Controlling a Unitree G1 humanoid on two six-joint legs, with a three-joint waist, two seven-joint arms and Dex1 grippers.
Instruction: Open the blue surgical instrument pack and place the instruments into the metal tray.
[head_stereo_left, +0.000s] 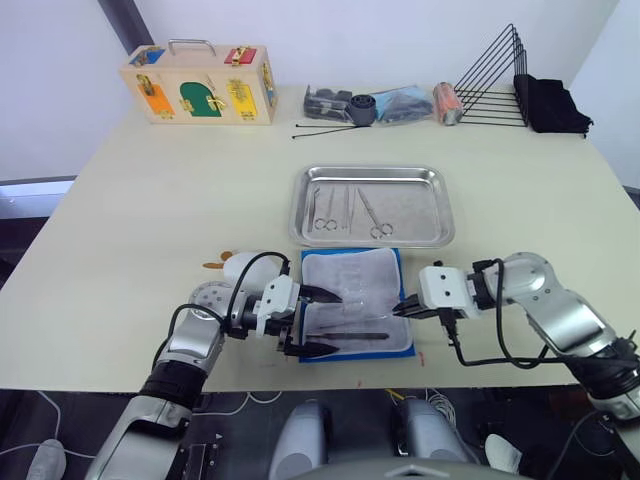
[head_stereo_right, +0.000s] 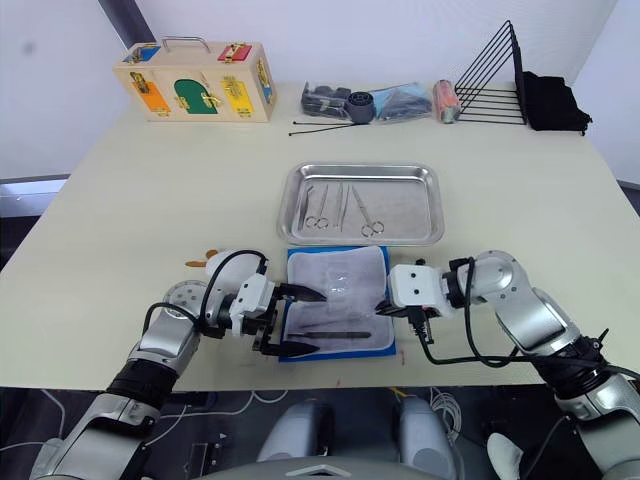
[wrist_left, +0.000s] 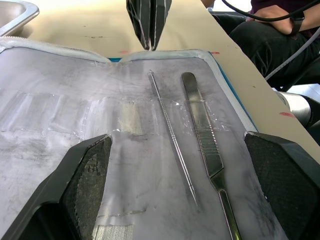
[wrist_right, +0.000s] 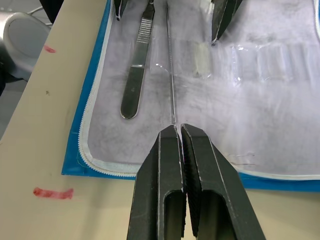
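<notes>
Cream tabletop (head_stereo_left: 150, 200) against white wall. Opened blue surgical instrument pack (head_stereo_left: 357, 315) lies before shallow steel metal tray (head_stereo_left: 372, 206). Left gripper (head_stereo_left: 318, 322) spread wide over pack; right gripper (head_stereo_left: 402, 308) closed at pack's edge, holding nothing.

A: What carries the scene?
B: A broad table (head_stereo_left: 150, 200) with a pale cream top, marked near the front edge by small red ticks (wrist_right: 52, 192).

A: And behind it?
B: A plain white wall (head_stereo_left: 400, 40), evenly lit, with a dark diagonal strip (head_stereo_left: 125, 22) at the upper left.

A: What lines the far edge?
B: A wooden latch box (head_stereo_left: 200, 85) with coloured doors, a black wire rack (head_stereo_left: 490, 85), folded black cloth (head_stereo_left: 553, 105) and long black rods (head_stereo_left: 340, 130).

A: The floor?
B: Dark, with white cables (head_stereo_left: 50, 415) lying at the left.
</notes>
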